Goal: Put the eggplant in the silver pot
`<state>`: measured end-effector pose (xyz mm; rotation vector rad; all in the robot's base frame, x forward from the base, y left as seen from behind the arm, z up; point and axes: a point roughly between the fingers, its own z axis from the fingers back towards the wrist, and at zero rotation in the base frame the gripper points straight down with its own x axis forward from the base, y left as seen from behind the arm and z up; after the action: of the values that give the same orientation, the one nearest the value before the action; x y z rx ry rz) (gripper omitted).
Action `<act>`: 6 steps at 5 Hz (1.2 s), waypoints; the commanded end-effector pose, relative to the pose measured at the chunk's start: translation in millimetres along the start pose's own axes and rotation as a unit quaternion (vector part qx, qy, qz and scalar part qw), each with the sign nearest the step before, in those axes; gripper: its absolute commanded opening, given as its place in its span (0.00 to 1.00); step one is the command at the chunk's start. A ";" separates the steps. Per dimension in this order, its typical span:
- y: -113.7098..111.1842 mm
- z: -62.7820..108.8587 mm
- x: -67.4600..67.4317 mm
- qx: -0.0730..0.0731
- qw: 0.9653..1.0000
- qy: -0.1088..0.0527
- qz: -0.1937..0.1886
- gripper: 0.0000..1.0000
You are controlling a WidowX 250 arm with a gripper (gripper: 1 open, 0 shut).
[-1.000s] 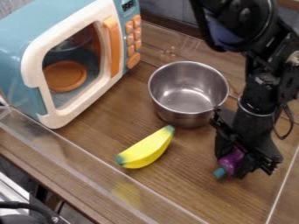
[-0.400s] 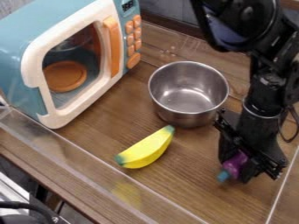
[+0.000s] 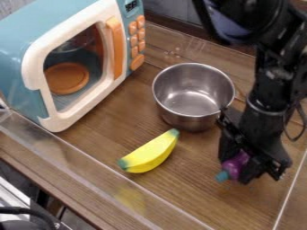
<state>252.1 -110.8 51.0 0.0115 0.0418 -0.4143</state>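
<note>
gripper [image 3: 243,164] clamped on the eggplant [image 3: 236,167], pickup done. silver pot [image 3: 193,92] sits up-left of it, empty; carry and drop remain.

Black all over, matte to slightly glossy. Bulky rounded housing at the top, narrowing to a slim column of stacked blocky segments. Thin dark cable looping beside the lower segment. Compact black hand [image 3: 243,162] with short angular fingers.

We note a purple eggplant [image 3: 239,164] with teal cap, silver pot [image 3: 193,93], yellow banana [image 3: 150,152], teal microwave [image 3: 63,59].
</note>
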 end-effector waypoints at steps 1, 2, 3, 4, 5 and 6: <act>22.5 53.0 6.1 0.015 0.998 -0.048 0.040 0.00; 63.0 74.8 4.8 0.032 0.995 -0.061 0.066 0.00; 107.9 88.1 -17.5 0.041 0.994 -0.072 0.076 0.00; 127.7 88.7 -31.7 0.044 0.991 -0.076 0.101 0.00; 129.2 84.0 -31.0 0.049 0.988 -0.078 0.126 0.00; 119.8 81.2 -24.2 0.051 0.987 -0.082 0.132 0.00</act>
<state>277.5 6.5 121.1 0.0765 -0.0964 -0.1530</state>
